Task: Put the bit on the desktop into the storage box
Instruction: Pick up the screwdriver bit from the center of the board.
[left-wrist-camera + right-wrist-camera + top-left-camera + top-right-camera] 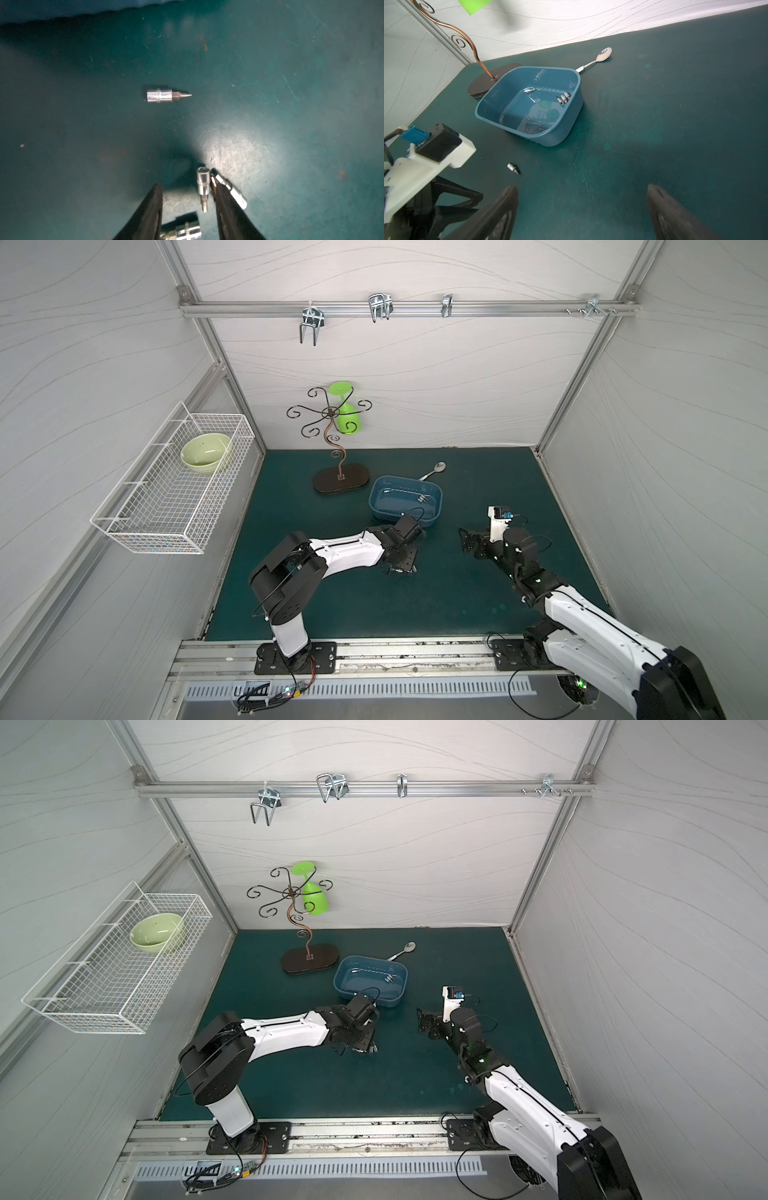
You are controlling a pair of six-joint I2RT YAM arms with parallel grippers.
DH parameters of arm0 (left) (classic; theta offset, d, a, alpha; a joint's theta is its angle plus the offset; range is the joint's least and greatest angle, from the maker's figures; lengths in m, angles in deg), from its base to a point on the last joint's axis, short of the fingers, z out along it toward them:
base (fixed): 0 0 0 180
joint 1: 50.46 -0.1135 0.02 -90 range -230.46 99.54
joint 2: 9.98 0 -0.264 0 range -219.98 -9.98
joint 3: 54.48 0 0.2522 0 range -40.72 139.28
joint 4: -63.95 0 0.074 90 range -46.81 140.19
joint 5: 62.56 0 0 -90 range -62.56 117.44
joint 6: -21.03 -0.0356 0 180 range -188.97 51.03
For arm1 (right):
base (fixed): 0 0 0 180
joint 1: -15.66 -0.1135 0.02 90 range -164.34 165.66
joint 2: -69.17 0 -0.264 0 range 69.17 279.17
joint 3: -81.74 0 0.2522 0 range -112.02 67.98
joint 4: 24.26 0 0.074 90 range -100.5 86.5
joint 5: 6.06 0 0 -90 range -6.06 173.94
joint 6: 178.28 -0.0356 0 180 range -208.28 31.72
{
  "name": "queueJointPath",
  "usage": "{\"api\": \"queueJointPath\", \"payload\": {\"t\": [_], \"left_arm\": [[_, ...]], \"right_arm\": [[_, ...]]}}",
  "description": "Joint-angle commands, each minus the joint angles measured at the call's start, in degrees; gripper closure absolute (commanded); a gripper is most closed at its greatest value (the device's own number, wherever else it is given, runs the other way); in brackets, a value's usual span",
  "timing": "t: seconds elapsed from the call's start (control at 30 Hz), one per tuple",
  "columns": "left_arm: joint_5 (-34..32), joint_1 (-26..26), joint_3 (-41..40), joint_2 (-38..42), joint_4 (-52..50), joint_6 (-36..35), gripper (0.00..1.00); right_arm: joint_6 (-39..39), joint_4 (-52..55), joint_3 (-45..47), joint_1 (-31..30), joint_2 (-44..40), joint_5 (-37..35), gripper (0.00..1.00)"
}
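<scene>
Several small silver socket bits lie on the dark teal desktop [457, 605]. My left gripper [185, 181] points down at them with its jaws part open. One bit [202, 187] lies between the fingers, nearer to one finger but touching neither. A second bit [233, 192] lies just outside that finger, and a third [184, 230] lies further back between the jaws. Another bit [166, 95] lies apart, ahead of the gripper. The blue storage box [395, 506] holds several bits [563, 98]. My right gripper [582, 188] hovers wide open and empty, right of the left arm.
A spoon [434, 470] lies behind the box. A scrolled metal cup stand [340, 481] with a green glass [347, 418] stands at the back left. A white wire basket [174, 506] with a green bowl [205, 452] hangs on the left wall.
</scene>
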Motion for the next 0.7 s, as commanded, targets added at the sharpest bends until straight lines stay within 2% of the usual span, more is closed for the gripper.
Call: {"api": "queueJointPath", "payload": {"t": [0.0,0.67], "left_arm": [[-0.38,0.42,2.66,-1.18,0.72,0.25,0.56],[-2.59,0.91,3.1,-2.54,-0.67,0.76,0.62]], "right_arm": [[0.02,0.15,-1.24,0.34,0.19,-0.34,0.01],[0.05,0.18,-1.17,0.34,0.11,-0.36,0.01]]}}
